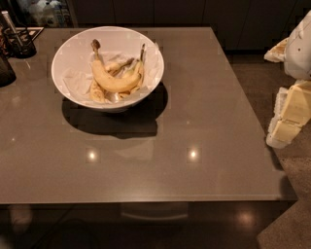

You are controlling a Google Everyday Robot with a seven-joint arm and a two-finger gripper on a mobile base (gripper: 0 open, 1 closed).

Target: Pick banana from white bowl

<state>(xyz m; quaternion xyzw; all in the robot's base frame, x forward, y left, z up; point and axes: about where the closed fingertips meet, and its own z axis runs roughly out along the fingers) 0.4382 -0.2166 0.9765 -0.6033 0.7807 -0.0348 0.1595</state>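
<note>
The white bowl (70, 53) stands on the back left part of the grey table (204, 112). The banana (114, 81) lies in the bowl's middle, plump and curved, with its dark brown stem pointing up to the back left. Smaller, paler bananas (97, 91) lie beside and under it. My gripper (285, 124), cream and white, hangs at the right edge of the view, just beyond the table's right edge and far to the right of the bowl. It holds nothing that I can see.
A dark holder with utensils (17, 41) stands at the table's back left corner. A dark object (5, 70) sits at the left edge. Dark cabinets (160, 12) line the back. Speckled floor (291, 204) lies to the right of the table.
</note>
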